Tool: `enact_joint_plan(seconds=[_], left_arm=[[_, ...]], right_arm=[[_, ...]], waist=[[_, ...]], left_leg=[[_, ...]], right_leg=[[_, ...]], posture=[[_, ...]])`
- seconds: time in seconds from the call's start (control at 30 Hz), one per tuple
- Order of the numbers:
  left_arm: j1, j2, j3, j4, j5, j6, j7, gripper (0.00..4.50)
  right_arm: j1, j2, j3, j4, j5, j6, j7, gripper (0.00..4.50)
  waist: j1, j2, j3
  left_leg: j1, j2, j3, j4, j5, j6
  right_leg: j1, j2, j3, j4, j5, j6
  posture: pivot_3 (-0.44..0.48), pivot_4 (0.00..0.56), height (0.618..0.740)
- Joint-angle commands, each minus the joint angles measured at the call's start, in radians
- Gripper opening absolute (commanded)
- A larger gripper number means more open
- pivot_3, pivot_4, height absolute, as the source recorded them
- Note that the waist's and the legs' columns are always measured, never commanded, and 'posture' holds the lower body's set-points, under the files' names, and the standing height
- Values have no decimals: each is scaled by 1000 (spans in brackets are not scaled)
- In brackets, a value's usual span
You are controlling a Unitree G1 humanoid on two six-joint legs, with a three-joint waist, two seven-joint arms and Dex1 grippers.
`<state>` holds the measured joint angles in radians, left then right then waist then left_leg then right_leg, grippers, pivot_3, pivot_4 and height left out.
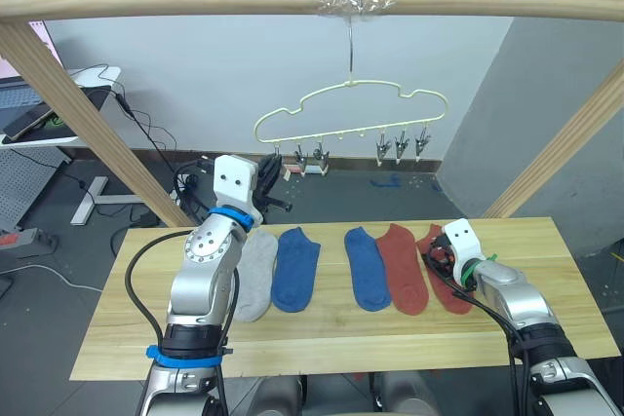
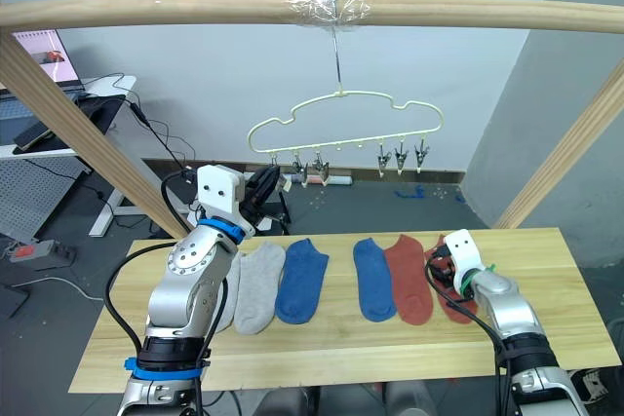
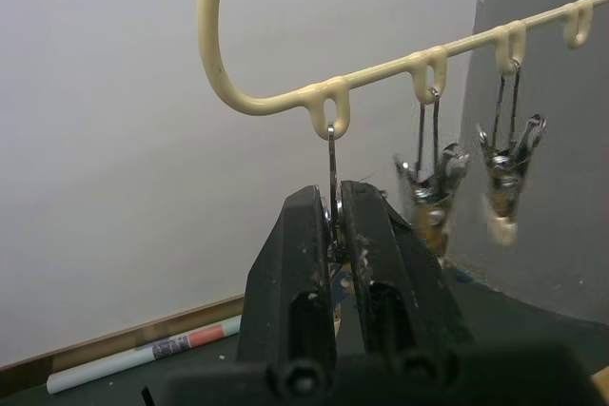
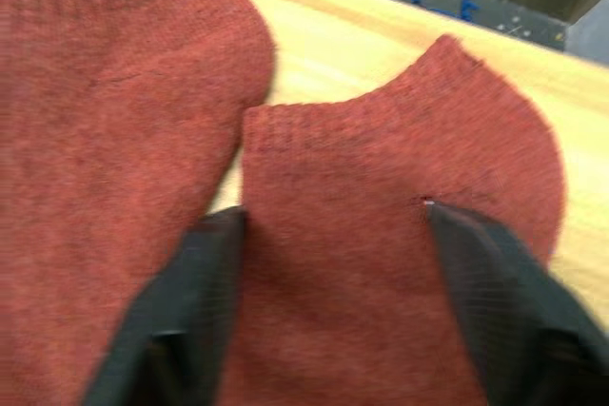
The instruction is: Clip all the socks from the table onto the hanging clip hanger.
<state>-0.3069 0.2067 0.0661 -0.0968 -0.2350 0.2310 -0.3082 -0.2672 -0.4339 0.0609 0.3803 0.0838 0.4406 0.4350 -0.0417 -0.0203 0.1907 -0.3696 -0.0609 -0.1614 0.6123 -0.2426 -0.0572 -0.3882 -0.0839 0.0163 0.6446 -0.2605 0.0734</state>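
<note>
Right gripper [image 4: 328,263], jaws spread wide, is lowered over outermost rust sock [image 4: 381,235] at lower right, cuff directly ahead; left gripper [image 3: 333,235] is pinched on end clip [image 3: 332,178] of clip hanger [image 1: 351,109]

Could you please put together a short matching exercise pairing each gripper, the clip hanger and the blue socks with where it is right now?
Things:
1. left gripper
2. right gripper
3. clip hanger
4. blue socks

Places:
A. flat on the table, between grey and red socks
B. hanging from the wooden pole
C. open over a rust red sock
D. closed on a metal clip

Pairs: 1-D, 2-C, 3-B, 4-A
</note>
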Motion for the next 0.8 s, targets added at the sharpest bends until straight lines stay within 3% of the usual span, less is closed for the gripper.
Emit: enact_joint_plan(seconds=[0.03, 0.17, 0.2, 0.4, 0.53, 0.67, 0.8], left_arm=[[3, 8, 10, -26, -2, -3, 2, 0], [-1, 7, 10, -19, -1, -5, 0, 0], [-1, 7, 10, -18, -1, -5, 0, 0], [-18, -8, 48, -24, -95, 97, -7, 0], [-73, -84, 215, -24, -407, 367, 83, 0], [-120, -101, 321, -16, -639, 547, 157, 0], [-144, -94, 368, -8, -795, 658, 214, 0]], right_arm=[[36, -11, -8, -19, -8, 23, 11, 1574], [58, -21, -19, -60, -5, 33, 19, 86], [65, -24, -23, -71, -6, 30, 19, 13], [141, -62, -41, -302, -12, -13, 24, 13], [266, -104, -5, -680, 14, 14, 86, 13], [313, -98, 42, -953, 70, 92, 111, 13], [245, -58, 120, -1039, 80, 139, 107, 13]], waist=[[1, 0, 0], [1, 0, 0], [1, 0, 0], [1, 0, 0], [-2, 0, 0], [-14, 0, 0], [-15, -1, 1]], left_leg=[[0, 0, 0, 0, 0, 0], [1, 0, 0, 0, 0, 0], [1, 0, 0, 0, 0, 0], [0, 0, 0, 0, 0, 0], [0, 1, 0, 0, 0, 0], [0, 2, 0, 1, 0, 0], [1, 2, 0, 2, 0, 0]], right_leg=[[0, 0, 0, 0, 0, 0], [0, 0, 0, 0, 0, 1], [0, 0, 0, 0, 0, 1], [0, 0, 0, 0, -1, 1], [0, 0, 0, 0, -3, 4], [0, 1, -1, 1, -3, 5], [0, 1, 0, 1, -2, 6]], posture=[[-49, 182, 740], [-55, 183, 740], [-55, 183, 740], [-59, 179, 740], [-66, 179, 740], [-89, 181, 740], [-93, 182, 740]])
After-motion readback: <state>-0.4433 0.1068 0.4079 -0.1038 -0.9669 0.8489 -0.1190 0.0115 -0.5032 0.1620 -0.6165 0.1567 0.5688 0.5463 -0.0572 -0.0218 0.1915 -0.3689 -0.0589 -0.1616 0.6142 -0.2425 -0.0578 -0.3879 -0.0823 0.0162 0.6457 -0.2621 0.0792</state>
